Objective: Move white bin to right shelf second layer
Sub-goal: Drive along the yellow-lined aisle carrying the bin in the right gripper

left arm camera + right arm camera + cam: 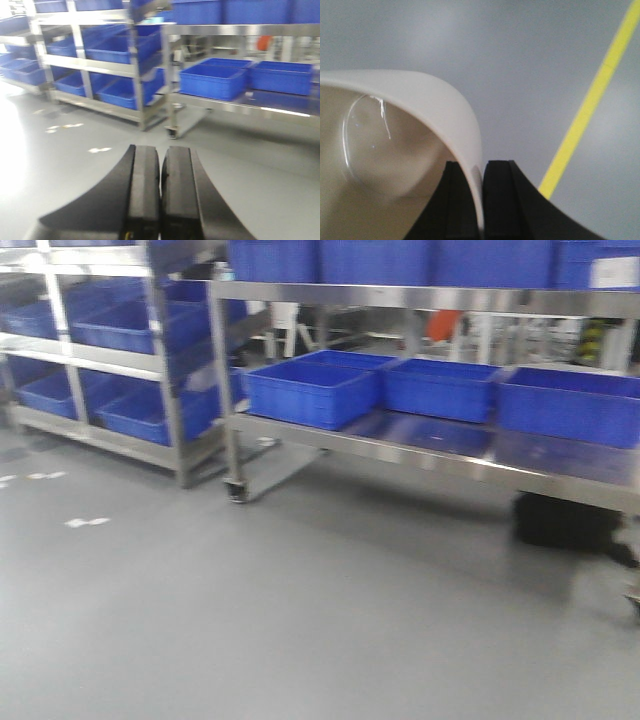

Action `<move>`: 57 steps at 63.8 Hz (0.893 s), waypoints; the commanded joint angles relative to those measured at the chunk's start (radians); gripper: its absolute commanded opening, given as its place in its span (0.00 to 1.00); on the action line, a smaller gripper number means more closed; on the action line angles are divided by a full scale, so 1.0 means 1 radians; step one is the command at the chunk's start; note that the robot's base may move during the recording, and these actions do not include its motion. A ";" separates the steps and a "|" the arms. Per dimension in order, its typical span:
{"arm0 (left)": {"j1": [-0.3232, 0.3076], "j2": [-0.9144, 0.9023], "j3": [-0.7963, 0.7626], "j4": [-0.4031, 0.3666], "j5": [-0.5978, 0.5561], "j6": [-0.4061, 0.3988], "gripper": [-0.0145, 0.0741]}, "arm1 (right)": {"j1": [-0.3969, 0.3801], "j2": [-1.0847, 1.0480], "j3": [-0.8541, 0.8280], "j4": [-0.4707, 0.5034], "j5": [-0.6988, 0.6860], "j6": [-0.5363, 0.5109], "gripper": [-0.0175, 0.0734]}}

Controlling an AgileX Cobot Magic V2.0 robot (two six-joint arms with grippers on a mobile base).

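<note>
My right fingers [491,174] are clamped on the rim of the white bin [395,150], above grey floor [520,60]. My left fingers [150,160] are pressed together, empty, facing shelves [90,65] of blue crates [212,80].

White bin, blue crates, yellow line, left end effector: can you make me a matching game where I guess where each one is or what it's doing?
Things
1. white bin
2. blue crates
3. yellow line
4. left end effector

Places and states
a. shut, holding nothing
b. sitting on the steel shelves
c. running across the grey floor
d. pinched at its rim by the right end effector

Pairs: 1-d, 2-b, 3-c, 4-a.
</note>
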 commanded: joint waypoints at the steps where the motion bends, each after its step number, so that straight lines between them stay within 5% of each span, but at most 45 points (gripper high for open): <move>1: -0.004 -0.013 0.037 -0.006 -0.084 -0.003 0.26 | 0.001 0.001 -0.027 0.005 -0.058 -0.006 0.26; 57: -0.004 -0.013 0.037 -0.006 -0.084 -0.003 0.26 | 0.001 0.001 -0.027 0.005 -0.058 -0.006 0.26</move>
